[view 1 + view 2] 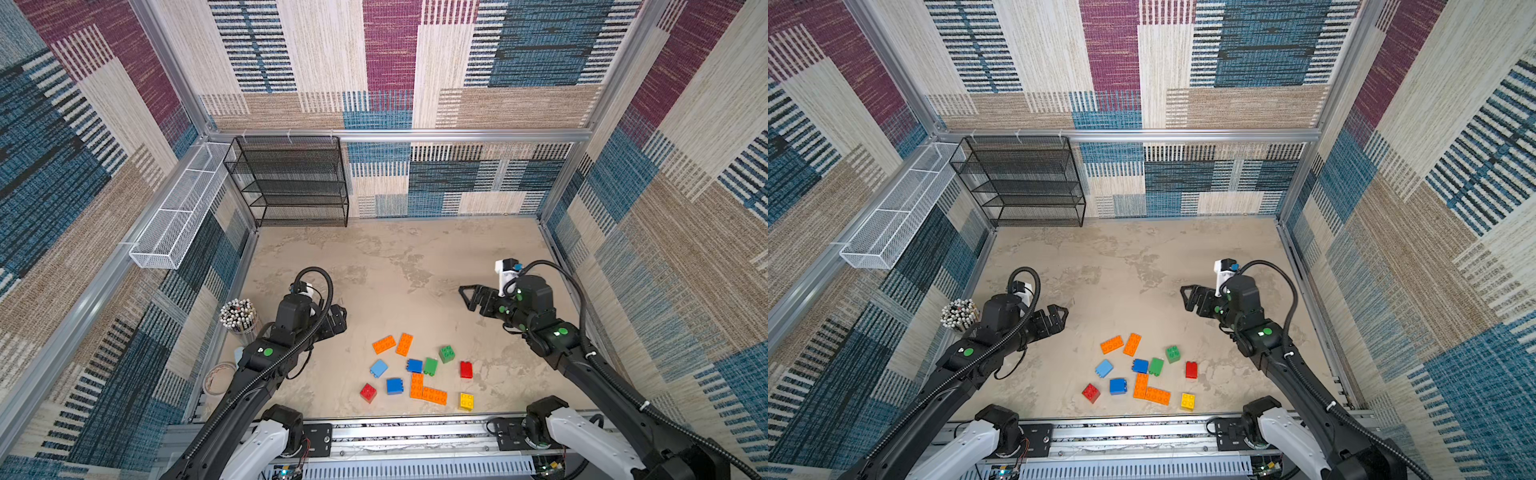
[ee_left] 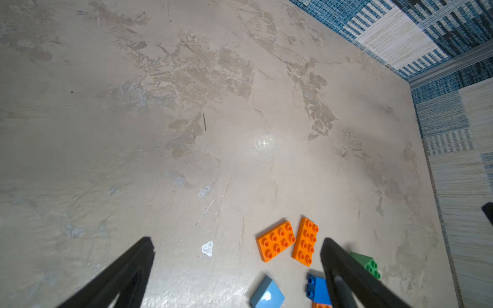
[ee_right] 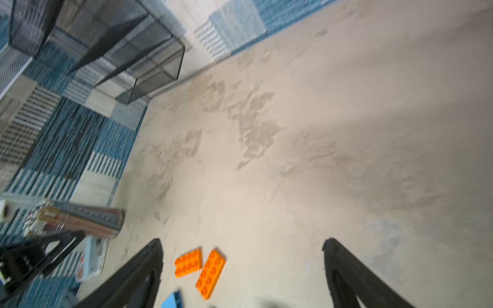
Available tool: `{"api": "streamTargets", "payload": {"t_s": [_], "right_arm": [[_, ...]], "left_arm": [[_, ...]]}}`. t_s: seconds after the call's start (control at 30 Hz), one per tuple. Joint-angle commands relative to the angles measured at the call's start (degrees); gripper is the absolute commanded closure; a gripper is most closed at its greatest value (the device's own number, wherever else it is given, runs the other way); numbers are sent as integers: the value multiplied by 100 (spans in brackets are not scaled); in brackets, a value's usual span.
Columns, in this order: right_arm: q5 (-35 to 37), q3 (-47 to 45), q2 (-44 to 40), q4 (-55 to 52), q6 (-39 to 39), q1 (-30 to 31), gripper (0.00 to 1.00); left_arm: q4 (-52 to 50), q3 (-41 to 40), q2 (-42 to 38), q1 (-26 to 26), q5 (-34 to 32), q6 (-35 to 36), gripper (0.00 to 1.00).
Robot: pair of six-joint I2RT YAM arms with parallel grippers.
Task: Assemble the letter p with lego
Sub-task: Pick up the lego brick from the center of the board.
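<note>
Hovering | left end effector (image 2: pixel 237 242) spread wide (empty) | right end effector (image 3: pixel 242 244) likewise | lego (image 1: pixel 417 385) untouched

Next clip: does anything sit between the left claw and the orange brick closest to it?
Nothing visible does. In both top views only bare tabletop lies between the left claw and the nearest orange brick. The left wrist view shows the claw open and empty, with that brick lying flat, studs up, just ahead.

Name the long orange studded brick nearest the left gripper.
The long orange studded brick farthest left, toward the left gripper; the other three lie further right.
</note>
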Motion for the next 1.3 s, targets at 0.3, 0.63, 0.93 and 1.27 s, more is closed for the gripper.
{"api": "streamTargets", "payload": {"t_s": [0.3, 0.63, 0.93, 1.27], "right_arm": [[932, 622, 2078, -244, 1889, 2390, 20], [1176, 1449, 3816, -425, 2368, 3029, 37], [1414, 1684, 4358, -651, 2454, 3097, 44], [1924, 2087, 4909, -1221, 2332, 3189, 50]], "left_arm": [[-333, -382, -805, -4, -1208, -17, 1], [-368, -644, -1286, -5, -1436, -18, 1], [-341, -706, -1362, -2, -1431, -17, 1], [-364, -750, -1397, -9, -1480, -5, 1]]}}
